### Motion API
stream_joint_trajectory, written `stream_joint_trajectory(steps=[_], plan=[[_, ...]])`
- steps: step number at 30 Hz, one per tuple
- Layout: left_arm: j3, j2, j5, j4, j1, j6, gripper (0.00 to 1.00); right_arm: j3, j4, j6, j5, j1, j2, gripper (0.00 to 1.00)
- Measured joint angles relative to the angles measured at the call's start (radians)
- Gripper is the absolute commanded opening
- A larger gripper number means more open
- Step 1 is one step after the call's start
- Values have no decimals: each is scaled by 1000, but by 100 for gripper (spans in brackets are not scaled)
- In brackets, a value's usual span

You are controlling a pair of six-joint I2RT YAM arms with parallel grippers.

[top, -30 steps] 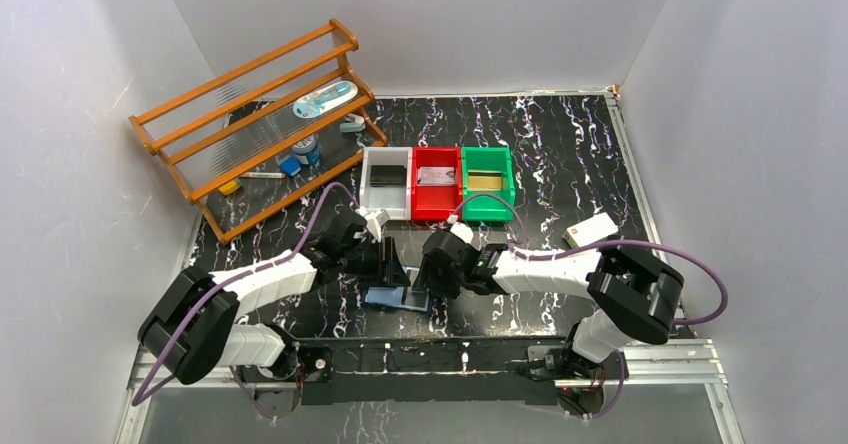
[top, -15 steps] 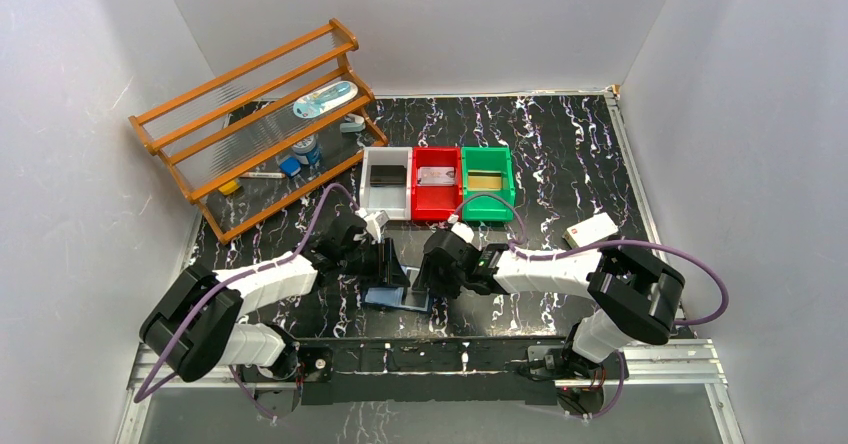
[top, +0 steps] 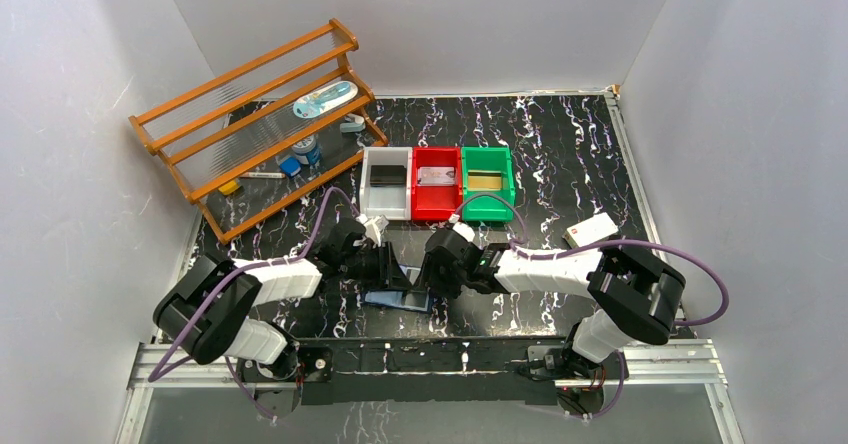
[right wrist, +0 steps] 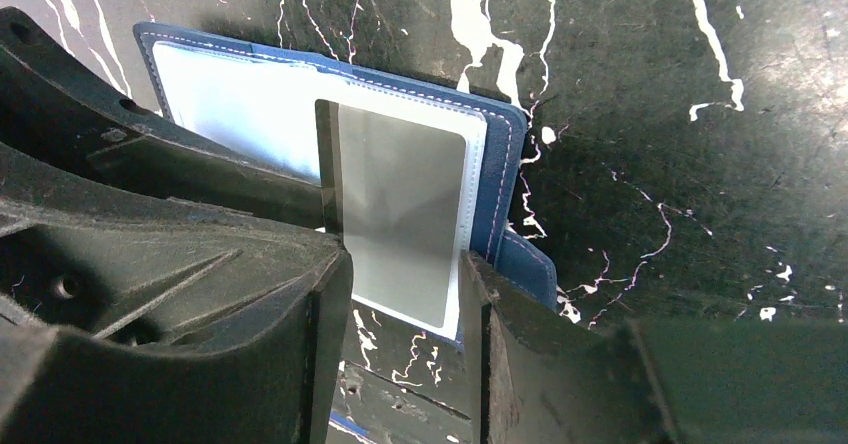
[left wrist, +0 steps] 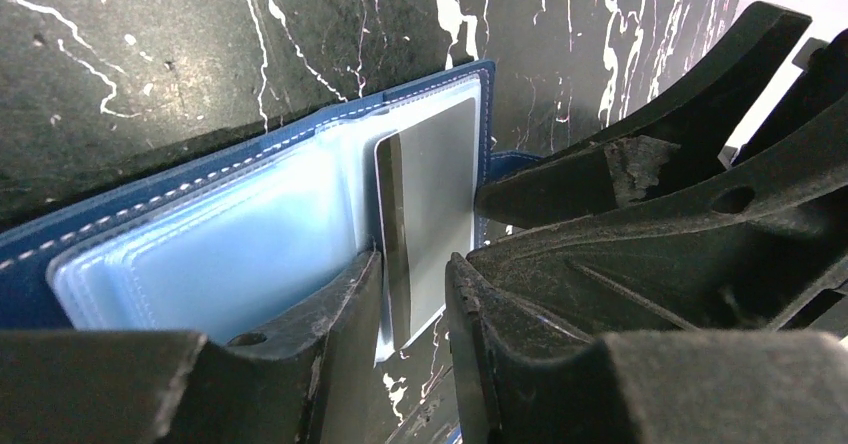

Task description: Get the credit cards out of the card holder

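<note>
The card holder (top: 400,297) lies open on the black table between both arms, navy outside and light blue inside (left wrist: 230,254) (right wrist: 250,104). A silvery-grey credit card (left wrist: 430,194) with a dark stripe sticks partly out of its end pocket, also in the right wrist view (right wrist: 400,214). My left gripper (left wrist: 415,294) has its jaws slightly apart over the card's outer end, tips down at the wallet. My right gripper (right wrist: 405,309) is open, straddling the same card end, one finger (right wrist: 500,304) against the navy edge. Whether either finger touches the card is unclear.
White (top: 372,192), red (top: 417,202) and green (top: 506,189) bins stand behind the wallet, holding a black, a silvery and a gold card. A white block with a red mark (top: 590,230) lies at right. A wooden rack (top: 255,124) stands at back left.
The left arm has shifted slightly right, toward the wallet. The right arm and the wallet look unmoved.
</note>
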Motion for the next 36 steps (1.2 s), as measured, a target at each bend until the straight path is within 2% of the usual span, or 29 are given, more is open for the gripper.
stream_joint_trajectory(steps=[3, 6, 13, 25, 36], plan=[[0, 16, 10, 26, 0, -11, 27, -2, 3, 0, -6, -3, 0, 52], [-1, 19, 9, 30, 0, -17, 21, -5, 6, 0, -12, -6, -1, 52], [-16, 6, -14, 21, 0, -24, 0, -7, 10, 0, -15, -8, -2, 52], [-18, -56, -45, -46, -4, -25, 0, 0, 2, -7, -9, -9, -2, 52], [-18, -89, -63, -74, -7, -31, 0, 42, -46, -140, -24, -8, -24, 50]])
